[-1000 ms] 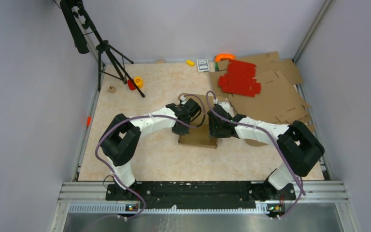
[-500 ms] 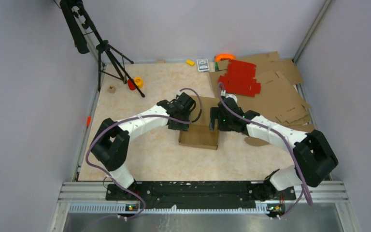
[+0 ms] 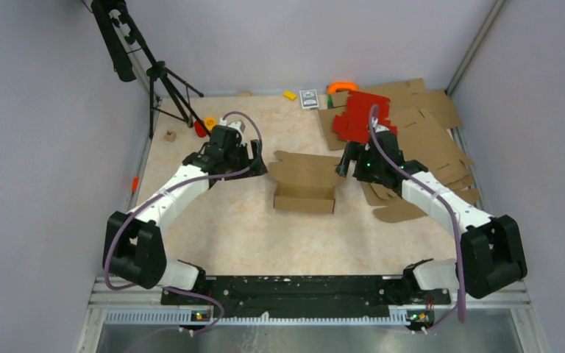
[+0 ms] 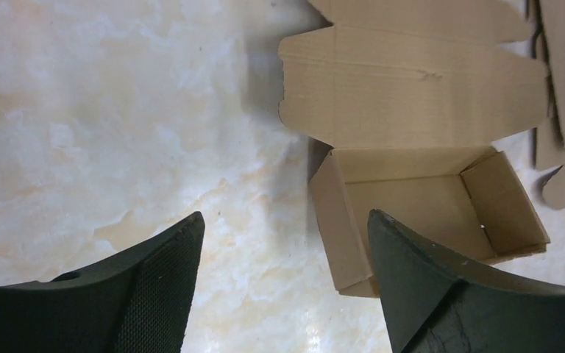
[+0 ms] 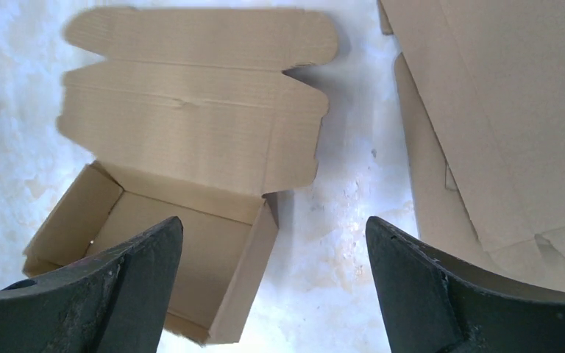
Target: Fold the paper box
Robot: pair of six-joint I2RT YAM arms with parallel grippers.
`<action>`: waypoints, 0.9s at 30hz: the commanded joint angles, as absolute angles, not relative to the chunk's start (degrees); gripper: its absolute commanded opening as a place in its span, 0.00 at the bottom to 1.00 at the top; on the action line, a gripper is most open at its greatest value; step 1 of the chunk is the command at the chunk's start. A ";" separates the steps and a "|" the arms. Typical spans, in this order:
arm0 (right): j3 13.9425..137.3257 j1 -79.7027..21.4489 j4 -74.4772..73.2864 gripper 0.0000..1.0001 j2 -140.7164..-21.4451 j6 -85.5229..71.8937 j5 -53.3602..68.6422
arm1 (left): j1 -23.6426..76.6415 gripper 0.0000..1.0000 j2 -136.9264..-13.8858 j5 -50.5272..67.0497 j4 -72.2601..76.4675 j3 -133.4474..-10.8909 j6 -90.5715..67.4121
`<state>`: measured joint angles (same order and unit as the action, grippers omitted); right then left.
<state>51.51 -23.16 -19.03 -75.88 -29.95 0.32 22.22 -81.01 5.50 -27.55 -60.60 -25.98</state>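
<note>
The paper box [image 3: 305, 197] is plain brown cardboard and stands in the middle of the table as an open tray with its walls up. Its lid panel and flaps [image 3: 305, 166] lie spread flat behind it. My left gripper [image 3: 254, 165] hovers just left of the box, open and holding nothing. In the left wrist view the box [image 4: 427, 209] sits under the right finger, with my left gripper [image 4: 285, 217] over bare table. My right gripper [image 3: 346, 165] hangs open at the box's right end. In the right wrist view the box [image 5: 184, 243] lies below my right gripper [image 5: 274, 220].
Large flat brown cardboard sheets [image 3: 423, 143] and red sheets [image 3: 364, 118] lie at the back right, close to the right arm. A black tripod [image 3: 165, 81] stands at the back left, with a yellow-and-red object [image 3: 207, 125] and a small block [image 3: 170, 135] beside it. Small items [image 3: 309, 98] line the far edge.
Both grippers have opened and drawn back from the box, the left arm swinging left, the right arm right. The lid still lies open behind the tray.
</note>
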 commanded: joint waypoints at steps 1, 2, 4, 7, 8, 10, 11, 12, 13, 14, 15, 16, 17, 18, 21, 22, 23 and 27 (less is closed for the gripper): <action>53.95 -19.63 -13.51 0.92 -78.11 -30.22 7.65 | 17.60 0.82 -81.70 14.56 -11.92 -56.12 -28.22; 53.96 -18.93 -12.47 0.92 -79.02 -31.05 8.84 | 16.94 0.82 -83.17 15.71 -10.39 -56.20 -28.62; 54.36 -18.20 -11.06 0.91 -81.08 -32.02 9.87 | 15.69 0.79 -86.76 17.45 -9.45 -57.43 -29.58; 55.61 -18.10 -11.24 0.90 -84.70 -33.08 8.93 | 13.77 0.77 -92.44 22.50 -8.73 -59.91 -31.56; 56.10 -18.02 -11.60 0.90 -86.00 -33.60 8.42 | 13.27 0.77 -94.05 23.37 -8.79 -60.68 -32.00; 56.86 -17.73 -12.15 0.88 -88.36 -34.77 7.48 | 12.49 0.77 -96.67 23.50 -9.36 -62.18 -32.22; 57.01 -17.50 -12.01 0.87 -89.53 -35.30 7.42 | 12.22 0.77 -97.69 23.14 -9.62 -62.56 -32.17; 57.14 -17.18 -11.78 0.85 -90.47 -35.74 7.49 | 11.95 0.76 -98.48 23.20 -9.51 -62.85 -32.17; 57.14 -16.83 -11.14 0.82 -91.34 -36.11 8.06 | 11.73 0.75 -99.21 23.65 -9.19 -62.99 -32.19; 57.05 -16.53 -10.27 0.79 -92.09 -36.43 8.54 | 11.65 0.74 -99.87 24.22 -8.62 -63.11 -32.43; 57.03 -16.23 -9.56 0.76 -92.76 -36.83 8.73 | 11.61 0.72 -100.58 24.63 -8.13 -63.34 -32.65; 57.01 -15.87 -8.74 0.71 -93.37 -37.15 8.90 | 11.60 0.69 -101.44 25.20 -7.75 -63.69 -32.95; 57.10 -15.66 -8.07 0.67 -94.08 -37.35 8.96 | 11.60 0.67 -102.63 25.66 -7.46 -64.12 -33.10; 57.38 -15.46 -7.63 0.63 -94.94 -37.34 8.96 | 11.60 0.64 -103.50 26.16 -7.21 -64.58 -33.26; 59.48 -15.31 -7.65 0.55 -98.29 -36.61 9.76 | 11.60 0.59 -106.23 27.66 -7.03 -66.15 -33.68; 60.04 -15.37 -7.60 0.53 -99.30 -36.15 10.55 | 11.60 0.58 -106.98 28.20 -6.95 -66.65 -33.85; 60.54 -15.34 -7.44 0.53 -100.25 -35.80 11.17 | 11.62 0.57 -107.89 28.66 -7.01 -67.12 -33.96; 61.46 -15.30 -6.43 0.50 -102.68 -35.08 11.36 | 11.69 0.56 -110.72 30.29 -7.49 -68.67 -34.21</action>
<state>58.54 -15.62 -9.10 -101.19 -36.10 10.17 11.73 -108.62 27.27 -9.30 -65.95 -33.54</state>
